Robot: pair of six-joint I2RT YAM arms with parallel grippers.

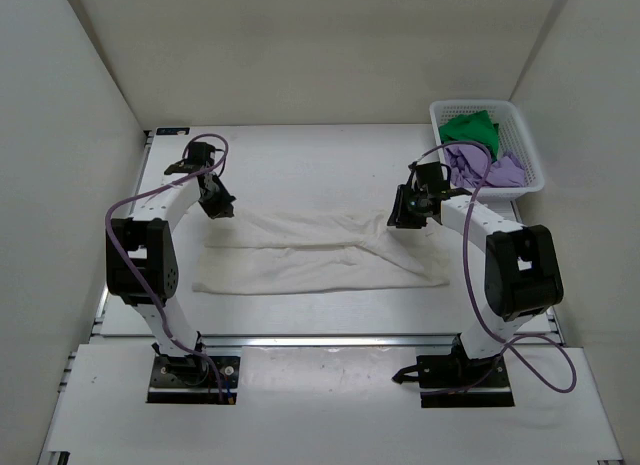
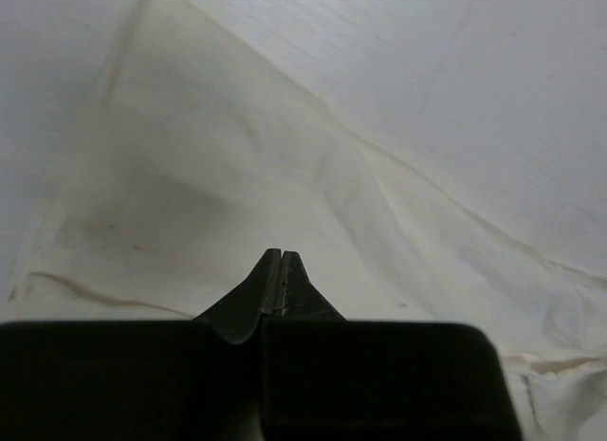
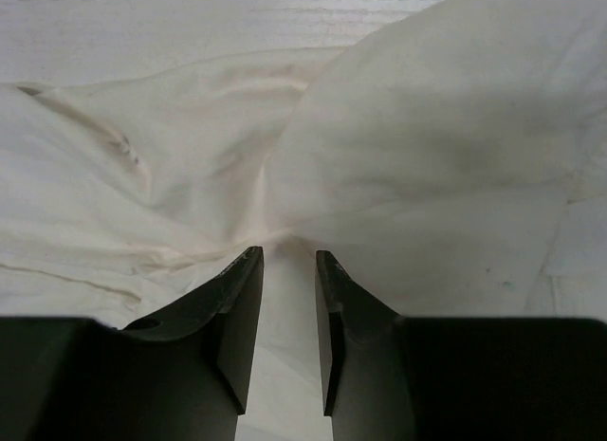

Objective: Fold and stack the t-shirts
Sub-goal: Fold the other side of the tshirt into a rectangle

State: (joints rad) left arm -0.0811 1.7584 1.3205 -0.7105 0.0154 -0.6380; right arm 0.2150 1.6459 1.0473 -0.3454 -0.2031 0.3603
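Just beneath right claw (image 3: 287, 255), cream-white t-shirt (image 3: 427, 166)

Open tabletop (image 1: 300, 170) behind cream shirt (image 1: 320, 255); basket (image 1: 524, 145) far right.

Robotics lab test cell. Plain white panel walls (image 1: 90, 85) box in a bare white tabletop (image 1: 300, 155) across the upper frame. A silver aluminium rail (image 1: 330, 340) crosses the lower frame. Two black-and-white jointed robot arms (image 1: 140, 255) stand on black base plates (image 1: 190, 377) at the bottom, with purple cables (image 1: 130, 200) looping alongside.
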